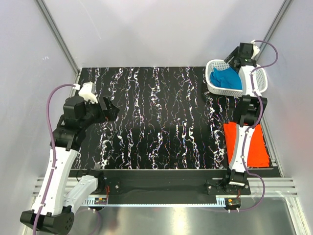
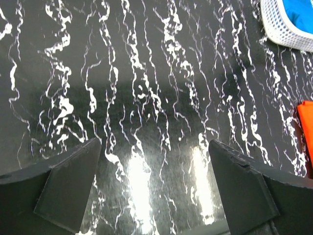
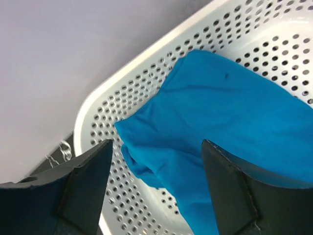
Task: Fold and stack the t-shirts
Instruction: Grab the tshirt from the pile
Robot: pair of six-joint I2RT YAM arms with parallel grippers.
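Observation:
The bright blue t-shirt (image 1: 226, 78) lies crumpled in the white perforated basket (image 1: 213, 84) at the table's back right. In the right wrist view the blue t-shirt (image 3: 220, 122) fills the basket (image 3: 122, 83), and my right gripper (image 3: 156, 142) hangs open just above it, nothing between its fingers. From above, the right gripper (image 1: 232, 57) is over the basket's far rim. The orange-red t-shirt (image 1: 255, 144) lies folded flat at the near right, partly hidden by the right arm. My left gripper (image 1: 111, 108) stands open over the bare left side of the table; its wrist view shows the left gripper (image 2: 154, 142) holding nothing.
The black marbled table (image 1: 156, 117) spreads between the two arms. Grey walls and metal frame rails close in the sides and back. The left wrist view catches the basket's corner (image 2: 281, 29) and an edge of the orange-red t-shirt (image 2: 305, 127).

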